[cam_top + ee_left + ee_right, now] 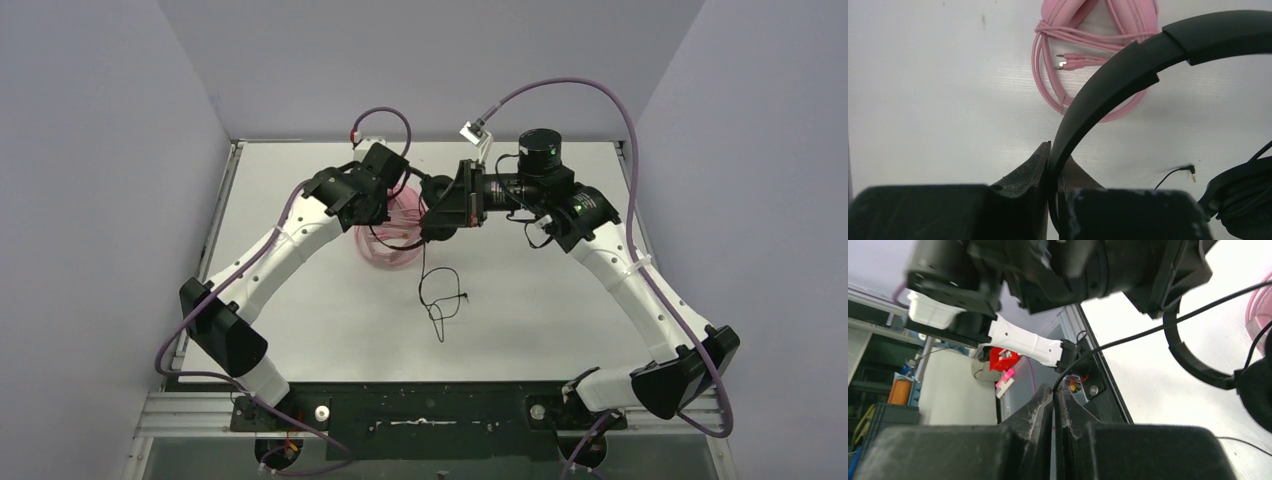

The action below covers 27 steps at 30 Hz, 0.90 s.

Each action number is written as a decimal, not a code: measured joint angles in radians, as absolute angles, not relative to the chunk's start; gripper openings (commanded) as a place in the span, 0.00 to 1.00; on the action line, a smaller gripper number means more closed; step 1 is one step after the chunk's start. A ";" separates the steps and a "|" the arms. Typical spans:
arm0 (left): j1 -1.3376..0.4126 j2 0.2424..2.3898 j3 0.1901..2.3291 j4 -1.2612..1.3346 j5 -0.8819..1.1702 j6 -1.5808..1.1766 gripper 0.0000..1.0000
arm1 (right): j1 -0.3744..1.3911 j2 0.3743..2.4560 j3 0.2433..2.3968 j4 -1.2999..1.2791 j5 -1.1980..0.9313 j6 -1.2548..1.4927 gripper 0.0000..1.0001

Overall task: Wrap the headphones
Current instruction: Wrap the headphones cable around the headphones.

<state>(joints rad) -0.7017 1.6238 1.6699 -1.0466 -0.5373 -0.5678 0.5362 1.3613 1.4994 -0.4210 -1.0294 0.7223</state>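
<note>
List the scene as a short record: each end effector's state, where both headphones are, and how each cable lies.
left end effector: shut on the headband of the black headphones, held above the table
right end effector: shut on the black cable
black cable, rest: trails loose on the table, plug end free
pink headphones: lying on the table, not held
pink cable: gathered in loops at the pink headphones, plugs showing
wrapping: pink looks done; black not yet wound
</note>
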 measured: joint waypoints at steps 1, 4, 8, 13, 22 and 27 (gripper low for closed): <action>-0.697 1.634 1.699 -1.052 -0.536 -0.568 0.00 | 0.548 1.361 1.496 -0.434 -1.013 0.705 0.00; -0.689 1.656 1.766 -1.061 -0.533 -0.568 0.00 | 0.583 1.362 1.478 -0.480 -0.951 0.644 0.00; -0.688 1.667 1.825 -1.076 -0.526 -0.565 0.00 | 0.637 1.364 1.469 -0.561 -0.826 0.542 0.00; -0.688 1.659 1.843 -1.080 -0.526 -0.545 0.00 | 0.677 1.348 1.387 -0.575 -0.675 0.450 0.00; -0.688 1.572 1.872 -1.100 -0.527 -0.486 0.00 | 0.703 1.290 1.217 -0.499 -0.535 0.398 0.00; -0.688 1.535 1.921 -1.131 -0.525 -0.467 0.00 | 0.731 1.253 1.171 -0.406 -0.489 0.375 0.01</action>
